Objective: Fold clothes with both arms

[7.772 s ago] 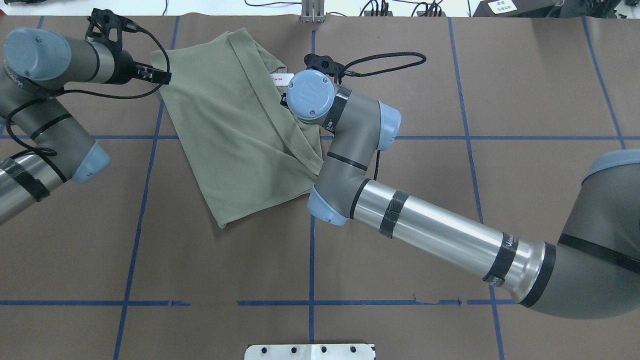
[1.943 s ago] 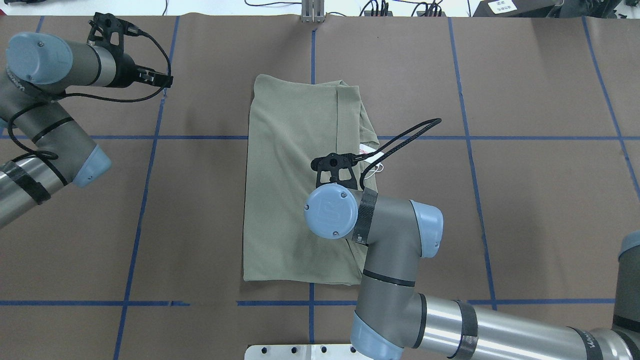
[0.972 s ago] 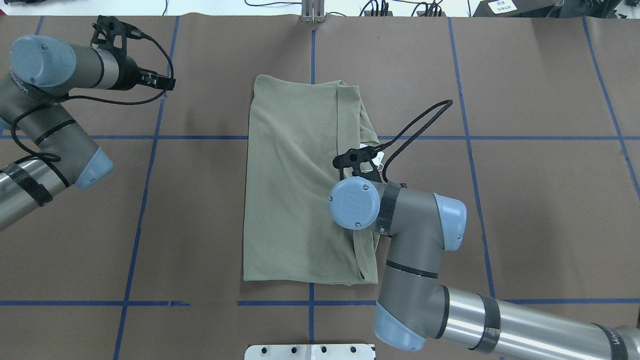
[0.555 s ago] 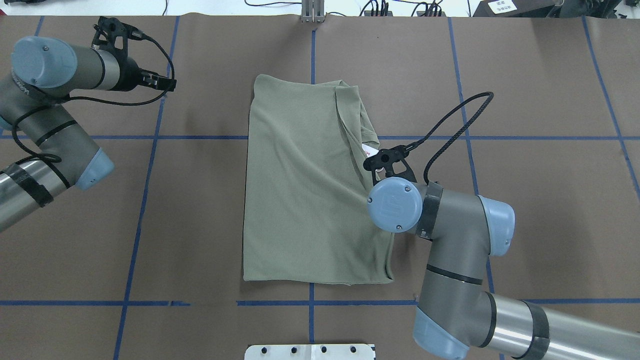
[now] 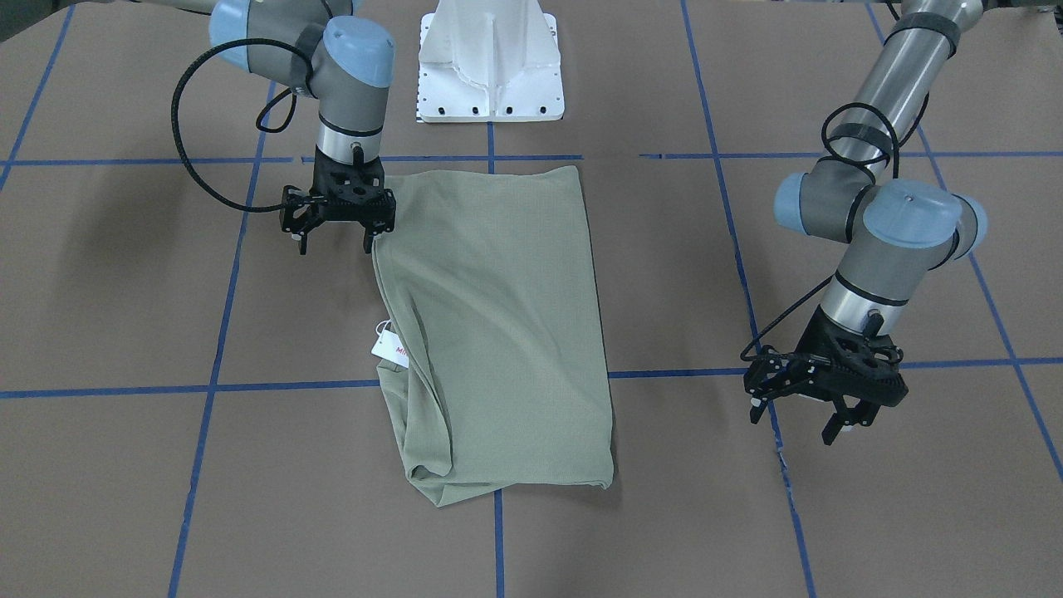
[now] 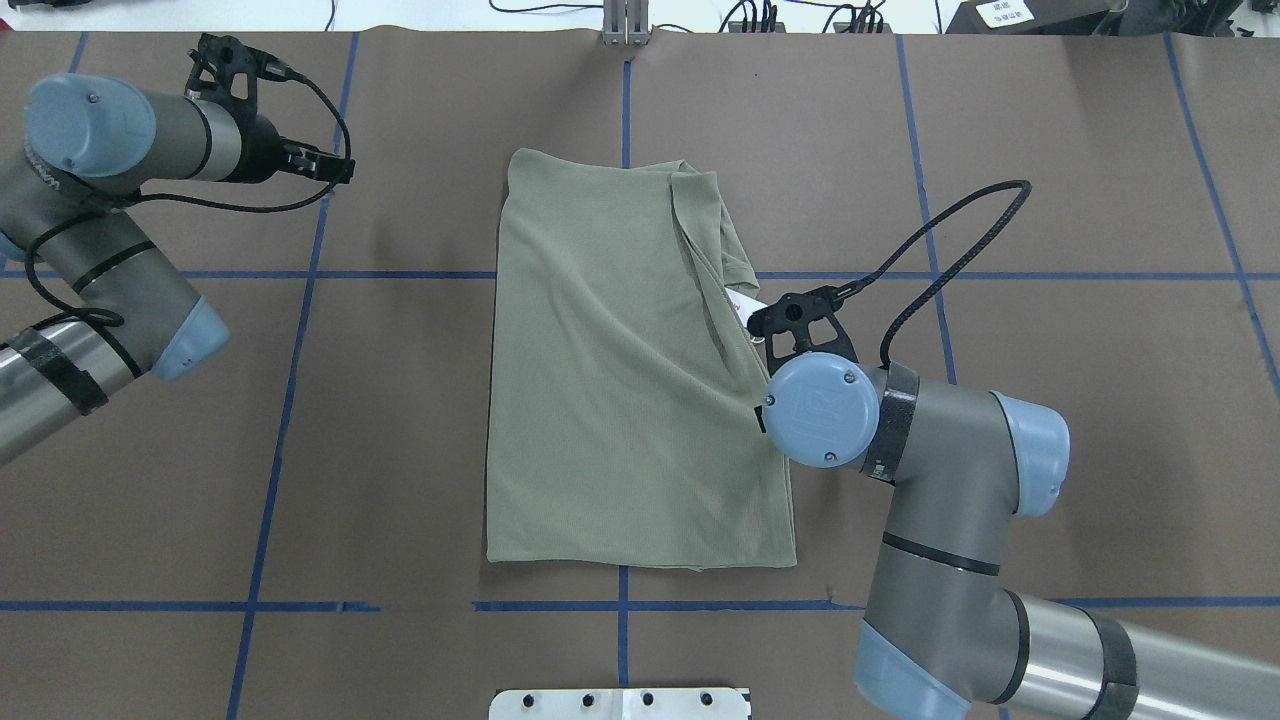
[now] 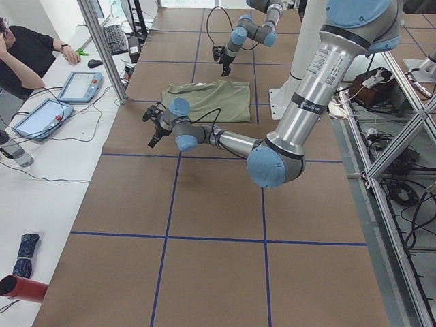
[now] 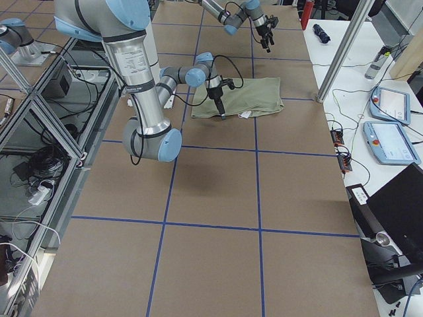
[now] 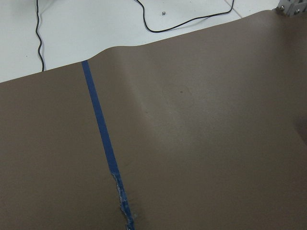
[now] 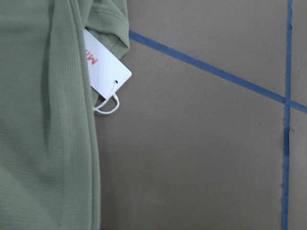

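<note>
Shirt (image 6: 620, 380) lies folded lengthwise into a narrow rectangle at counter (image 6: 1050, 150) centre. In the overhead view, hang tag (image 5: 387, 349) protrudes at its 3 o'clock edge. Right claw (image 5: 335, 241) is spread wide and empty at that edge. Left claw (image 5: 797, 423) is likewise spread and empty, well apart at 10 o'clock. Crosswise folds probably remain.

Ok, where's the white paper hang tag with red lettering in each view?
Front-facing: white hang tag left of centre.
Overhead: right of centre.
Exterior left: cannot tell.
Exterior right: white speck, upper centre.
Left wrist: not in it.
Right wrist: upper left.
Landmark: edge of the sage-green knit shirt beside it.
</note>
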Motion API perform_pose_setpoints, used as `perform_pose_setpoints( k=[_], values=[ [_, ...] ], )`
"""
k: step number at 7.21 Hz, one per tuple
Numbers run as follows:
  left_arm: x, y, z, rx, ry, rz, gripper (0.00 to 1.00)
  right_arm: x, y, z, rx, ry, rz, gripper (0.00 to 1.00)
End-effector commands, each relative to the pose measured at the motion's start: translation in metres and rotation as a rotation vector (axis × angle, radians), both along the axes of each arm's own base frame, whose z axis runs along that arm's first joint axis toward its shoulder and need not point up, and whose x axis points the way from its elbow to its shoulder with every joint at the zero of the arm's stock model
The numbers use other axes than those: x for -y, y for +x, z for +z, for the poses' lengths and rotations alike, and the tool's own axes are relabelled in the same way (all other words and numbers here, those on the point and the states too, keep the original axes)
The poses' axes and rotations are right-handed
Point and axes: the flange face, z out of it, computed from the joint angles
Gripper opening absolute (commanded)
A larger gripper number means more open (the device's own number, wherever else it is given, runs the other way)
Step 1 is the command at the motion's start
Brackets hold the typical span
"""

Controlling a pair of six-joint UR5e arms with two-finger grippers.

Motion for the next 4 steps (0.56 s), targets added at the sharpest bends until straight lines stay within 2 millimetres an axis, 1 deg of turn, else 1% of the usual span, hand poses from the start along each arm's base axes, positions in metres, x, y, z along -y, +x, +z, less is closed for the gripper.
perform_pose_setpoints(
  k=[1, 2, 3, 4],
  values=[
    [0.000, 0.000, -0.001, -0.002, 0.002, 0.000, 1.00, 0.029, -0.006, -0.046, 0.219, 0.019, 0.025, 0.96],
    [0.000, 0.000, -0.002, -0.003, 0.003, 0.000, 1.00, 0.054, -0.018, -0.061, 0.281, 0.020, 0.030, 0.97],
    [0.000, 0.000, -0.001, -0.002, 0.002, 0.000, 1.00, 0.094, -0.032, -0.077, 0.316, 0.029, 0.058, 0.97],
    [-0.001, 0.000, 0.000, -0.001, 0.001, 0.000, 1.00, 0.129, -0.039, -0.077, 0.342, 0.015, 0.061, 0.97]
  ],
)
